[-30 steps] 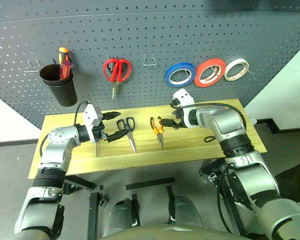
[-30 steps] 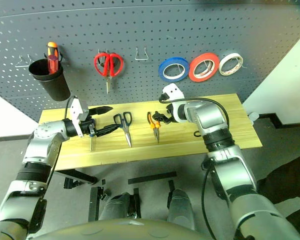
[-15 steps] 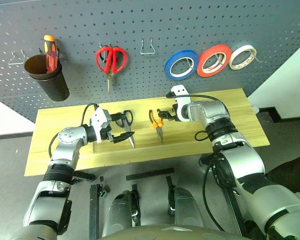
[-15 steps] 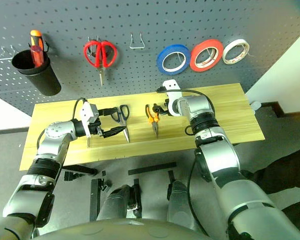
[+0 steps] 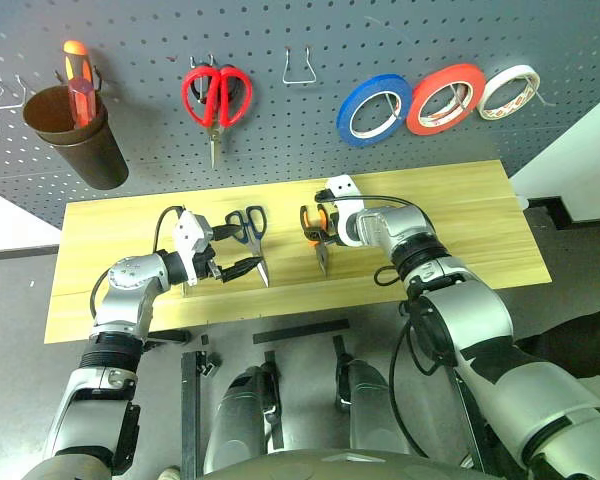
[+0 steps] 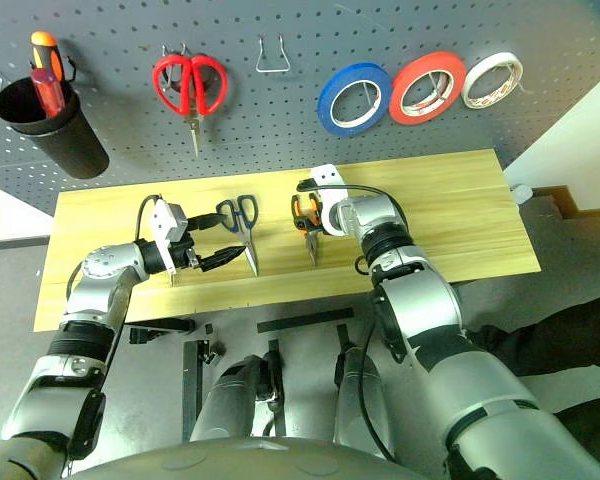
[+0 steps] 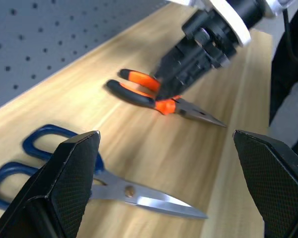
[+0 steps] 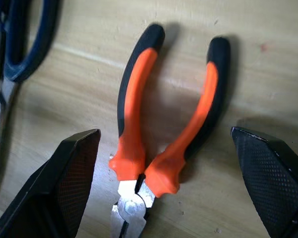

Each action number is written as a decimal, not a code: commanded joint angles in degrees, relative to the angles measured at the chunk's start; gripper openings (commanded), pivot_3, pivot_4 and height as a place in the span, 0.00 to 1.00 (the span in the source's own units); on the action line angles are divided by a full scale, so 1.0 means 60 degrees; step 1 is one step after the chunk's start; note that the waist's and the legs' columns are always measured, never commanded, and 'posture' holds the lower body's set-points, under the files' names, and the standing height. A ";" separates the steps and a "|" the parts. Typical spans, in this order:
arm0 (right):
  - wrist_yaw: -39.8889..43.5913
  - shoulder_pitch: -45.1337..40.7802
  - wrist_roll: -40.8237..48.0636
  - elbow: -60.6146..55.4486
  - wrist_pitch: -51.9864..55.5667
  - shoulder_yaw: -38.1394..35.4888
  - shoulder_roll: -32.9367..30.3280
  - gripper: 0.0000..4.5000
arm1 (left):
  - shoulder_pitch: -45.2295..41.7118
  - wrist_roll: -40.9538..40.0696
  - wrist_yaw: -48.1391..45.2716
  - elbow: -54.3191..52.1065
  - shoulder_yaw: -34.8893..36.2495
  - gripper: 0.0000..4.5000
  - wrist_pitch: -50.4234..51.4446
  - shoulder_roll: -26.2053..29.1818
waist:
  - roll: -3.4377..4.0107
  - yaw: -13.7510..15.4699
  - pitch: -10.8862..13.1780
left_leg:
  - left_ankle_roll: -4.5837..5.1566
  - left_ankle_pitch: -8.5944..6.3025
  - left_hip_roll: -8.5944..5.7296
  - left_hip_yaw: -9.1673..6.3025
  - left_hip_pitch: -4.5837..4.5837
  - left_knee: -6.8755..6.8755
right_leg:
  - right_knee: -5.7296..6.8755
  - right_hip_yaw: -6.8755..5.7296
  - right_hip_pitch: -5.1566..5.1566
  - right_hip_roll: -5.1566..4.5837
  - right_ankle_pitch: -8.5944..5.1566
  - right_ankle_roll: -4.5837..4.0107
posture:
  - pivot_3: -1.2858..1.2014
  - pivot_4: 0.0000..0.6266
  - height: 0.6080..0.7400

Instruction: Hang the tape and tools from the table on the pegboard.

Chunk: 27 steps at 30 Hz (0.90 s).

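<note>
The right gripper point(image 8: 161, 186), fingers spread wide and holding nothing, straddles the orange-and-black pliers point(image 8: 164, 124), which lie flat on the table point(image 5: 460, 215). The left gripper point(image 5: 232, 263), equally wide open and empty, hovers just beside the dark blue scissors point(image 5: 250, 235). The blue tape point(image 5: 374, 108) hangs on the pegboard point(image 5: 310, 135), next to a red roll point(image 5: 444, 84).
</note>
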 commanded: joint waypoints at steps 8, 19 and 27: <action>0.0118 -0.0133 -0.1154 0.0203 -0.0174 0.0921 0.0561 0.98 | 0.0252 -0.0308 0.0206 -0.0457 0.0346 1.00 0.0140 0.0107 | 0.0005 0.0102 0.0031 | -0.0001 0.0000 0.0013 0.0006 0.0002 0.0000 | 0.0000 0.0001 -0.0004 0.0008 0.0000 0.0000 | 0.53 0.63 1.00; 0.0324 -0.0309 -0.1697 -0.0235 0.0305 0.1309 0.0540 0.46 | 0.0146 -0.0172 0.0188 -0.0051 0.0363 1.00 -0.0319 0.0152 | 0.0001 0.0125 0.0027 | -0.0003 0.0001 0.0015 0.0013 0.0002 0.0000 | -0.0001 0.0000 -0.0004 0.0009 0.0000 0.0001 | 0.53 0.55 1.00; 0.2727 0.0724 -0.0876 -0.5646 0.2444 0.1471 -0.1083 0.46 | 0.0017 -0.0561 -0.0150 -0.0303 0.0577 1.00 -0.0487 0.0253 | -0.0011 0.0196 0.0008 | -0.0004 0.0002 0.0002 0.0016 -0.0079 0.0003 | -0.0013 -0.0013 -0.0055 0.0007 0.0001 0.0003 | 0.52 0.41 1.00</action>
